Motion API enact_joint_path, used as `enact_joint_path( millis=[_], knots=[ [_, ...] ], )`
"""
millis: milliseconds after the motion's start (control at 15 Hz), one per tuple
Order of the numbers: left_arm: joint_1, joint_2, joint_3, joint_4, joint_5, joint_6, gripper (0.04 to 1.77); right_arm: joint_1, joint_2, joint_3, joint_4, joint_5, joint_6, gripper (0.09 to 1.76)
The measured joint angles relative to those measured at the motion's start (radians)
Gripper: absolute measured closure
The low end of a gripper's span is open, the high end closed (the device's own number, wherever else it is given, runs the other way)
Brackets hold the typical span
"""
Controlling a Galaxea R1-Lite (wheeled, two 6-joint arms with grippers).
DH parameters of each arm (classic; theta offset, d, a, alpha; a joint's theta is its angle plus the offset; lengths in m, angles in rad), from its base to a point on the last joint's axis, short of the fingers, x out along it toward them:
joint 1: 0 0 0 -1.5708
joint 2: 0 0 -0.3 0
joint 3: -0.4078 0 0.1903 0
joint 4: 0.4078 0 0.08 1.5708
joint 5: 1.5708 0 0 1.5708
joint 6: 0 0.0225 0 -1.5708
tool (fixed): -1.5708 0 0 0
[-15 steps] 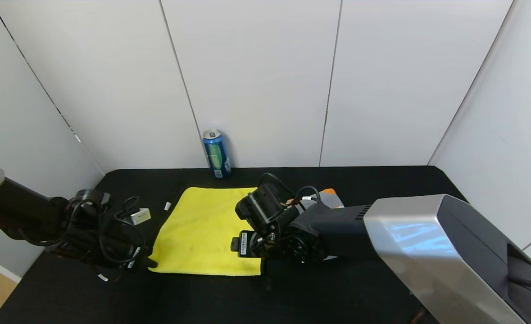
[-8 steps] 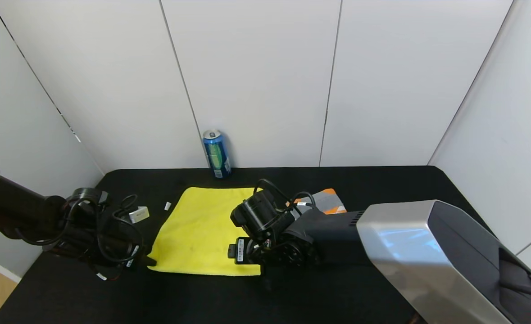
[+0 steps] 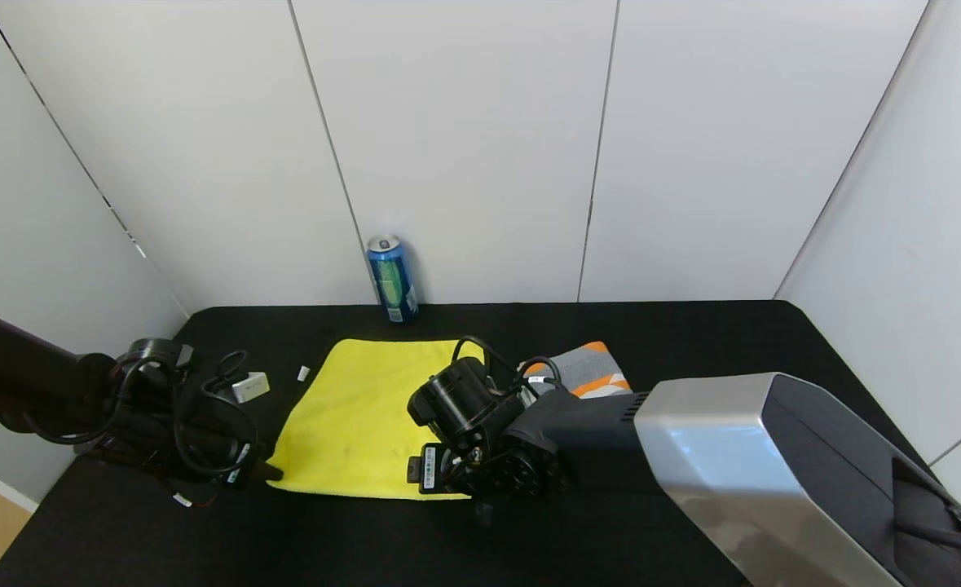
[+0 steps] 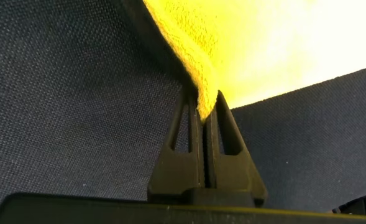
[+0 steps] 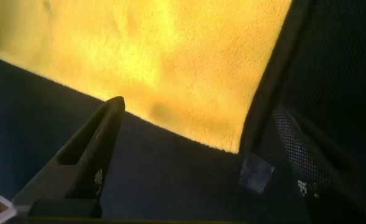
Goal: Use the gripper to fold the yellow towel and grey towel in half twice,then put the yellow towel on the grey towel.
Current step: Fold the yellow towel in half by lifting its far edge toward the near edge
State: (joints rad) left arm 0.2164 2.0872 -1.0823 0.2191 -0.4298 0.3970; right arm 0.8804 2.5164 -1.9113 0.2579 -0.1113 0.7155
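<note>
The yellow towel [image 3: 366,416] lies spread flat on the black table [image 3: 692,334], a little toward nine o'clock from the table's middle, not yet folded. The grey towel [image 3: 590,371], with its orange patches, lies just past the yellow one toward three o'clock, mostly hidden behind the right arm. The left claw [image 4: 204,134] is pinched tight on the yellow towel's near corner at about seven o'clock, the cloth bunched between its fingers. The right claw [image 5: 183,149] stands wide over the other near corner at about five o'clock, its fingers straddling the towel's edge but gripping nothing. This looks like the start of the first fold of the yellow towel: one corner secured, the other being lined up. The next move likely calls for the right claw to drop onto that corner and pinch it, then for both arms to lift together and carry the near edge toward twelve o'clock. A blue can [image 3: 392,279] stands at twelve o'clock by the wall, and a small white scrap [image 3: 303,373] lies near the towel's far left edge.
</note>
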Motion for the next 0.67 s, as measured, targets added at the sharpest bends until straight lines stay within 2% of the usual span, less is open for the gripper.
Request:
enact_joint_path(
  millis=[133, 333, 600, 667],
  knots=[
    [0.000, -0.001, 0.001, 0.000, 0.000, 0.000, 1.69, 0.004, 0.002, 0.000, 0.000, 0.001, 0.000, 0.14],
    [0.000, -0.003, 0.001, 0.000, 0.000, 0.000, 1.69, 0.010, 0.006, -0.003, -0.001, 0.001, 0.000, 0.65],
    [0.001, -0.005, 0.000, 0.000, 0.000, 0.000, 1.69, 0.013, 0.011, -0.008, -0.001, 0.001, 0.000, 1.09],
    [0.001, -0.005, 0.000, 0.000, 0.000, 0.000, 1.69, 0.013, 0.011, -0.008, -0.001, 0.000, 0.000, 1.54]
  ],
)
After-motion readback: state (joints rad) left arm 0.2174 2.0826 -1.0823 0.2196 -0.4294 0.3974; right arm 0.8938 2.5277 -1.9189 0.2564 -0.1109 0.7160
